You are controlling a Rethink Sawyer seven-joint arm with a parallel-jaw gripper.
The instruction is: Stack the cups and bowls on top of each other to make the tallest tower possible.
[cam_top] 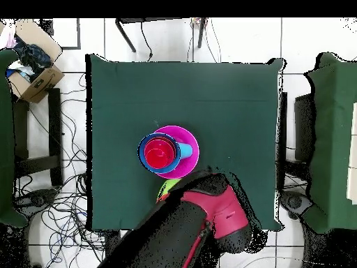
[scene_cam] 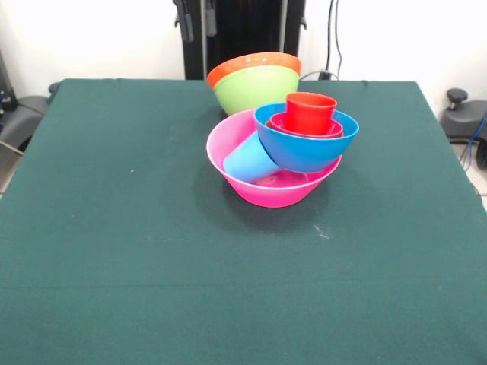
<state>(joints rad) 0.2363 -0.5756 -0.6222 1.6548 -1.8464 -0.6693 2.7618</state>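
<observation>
A table covered in dark green cloth (scene_cam: 114, 251) carries two things directly: a large glossy pink plastic bowl (scene_cam: 262, 190) near the middle, and just behind it a large light-green plastic bowl (scene_cam: 255, 90) with an orange one (scene_cam: 228, 70) nested in it.

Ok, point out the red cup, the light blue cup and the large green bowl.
red cup (scene_cam: 310, 114), front view, on its outer side wall.
light blue cup (scene_cam: 249, 161), front view, on its side, lying tilted inside the pink bowl.
large green bowl (scene_cam: 255, 91), front view, on its outer wall.
</observation>
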